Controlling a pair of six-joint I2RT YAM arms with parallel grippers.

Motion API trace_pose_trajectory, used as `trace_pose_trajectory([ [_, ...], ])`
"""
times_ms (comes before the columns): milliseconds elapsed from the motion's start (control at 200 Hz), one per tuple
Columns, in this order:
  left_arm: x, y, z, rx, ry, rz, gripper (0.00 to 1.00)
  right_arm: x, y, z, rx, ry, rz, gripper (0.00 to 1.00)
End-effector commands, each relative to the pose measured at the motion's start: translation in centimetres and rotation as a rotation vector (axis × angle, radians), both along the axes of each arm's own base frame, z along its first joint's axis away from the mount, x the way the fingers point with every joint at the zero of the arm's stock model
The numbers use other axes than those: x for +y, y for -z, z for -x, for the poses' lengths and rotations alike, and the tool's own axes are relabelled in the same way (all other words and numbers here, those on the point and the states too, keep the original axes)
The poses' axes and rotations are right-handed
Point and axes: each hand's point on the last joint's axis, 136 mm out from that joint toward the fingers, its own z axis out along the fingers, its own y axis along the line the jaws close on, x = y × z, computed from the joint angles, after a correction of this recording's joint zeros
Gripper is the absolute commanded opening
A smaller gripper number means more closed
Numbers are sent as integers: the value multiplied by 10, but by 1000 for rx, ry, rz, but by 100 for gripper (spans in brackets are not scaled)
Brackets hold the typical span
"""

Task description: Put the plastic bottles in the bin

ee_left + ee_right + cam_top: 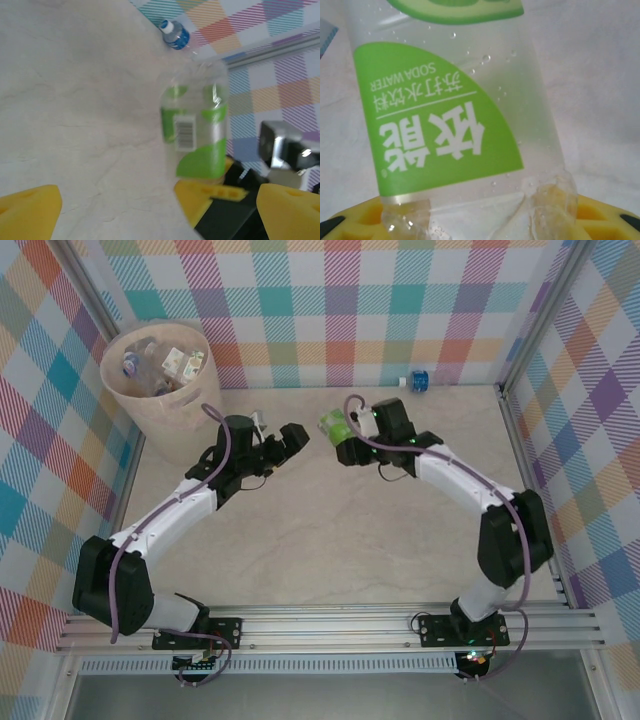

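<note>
Beige bin (pixel 165 428) holding several bottles (pixel 180 362), green-labelled bottle (pixel 335 425) in right gripper (pixel 348 443)

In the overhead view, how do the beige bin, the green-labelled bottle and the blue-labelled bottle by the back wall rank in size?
1. Round beige plastic bin, largest.
2. Clear plastic bottle with green label, partly hidden, so maybe larger than it looks.
3. Small clear bottle with blue label, smallest, though farther away.

One green-labelled bottle (pixel 335 426), one blue-labelled bottle (pixel 418 380), one bin (pixel 160 430), several bottles (pixel 180 362) inside it
</note>
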Motion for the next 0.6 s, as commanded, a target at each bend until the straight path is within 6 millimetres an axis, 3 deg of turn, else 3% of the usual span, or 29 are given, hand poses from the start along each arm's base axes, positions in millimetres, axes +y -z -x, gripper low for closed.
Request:
trace_pose_trajectory([
  [0, -15, -33, 7, -61, 39, 119, 100, 18, -25, 22, -35, -81, -137, 42],
  [315, -38, -9, 6, 12, 57, 36, 100, 43, -50, 53, -86, -202, -251, 43],
  [425, -49, -12, 6, -6, 86, 48, 99, 52, -53, 57, -85, -234, -251, 44],
  [520, -52, -15, 6, -20, 88, 43, 90, 58, -53, 62, -76, -266, -258, 44],
  [595, -48, -13, 6, -16, 68, 24, 75, 61, -55, 67, -69, -288, -269, 45],
])
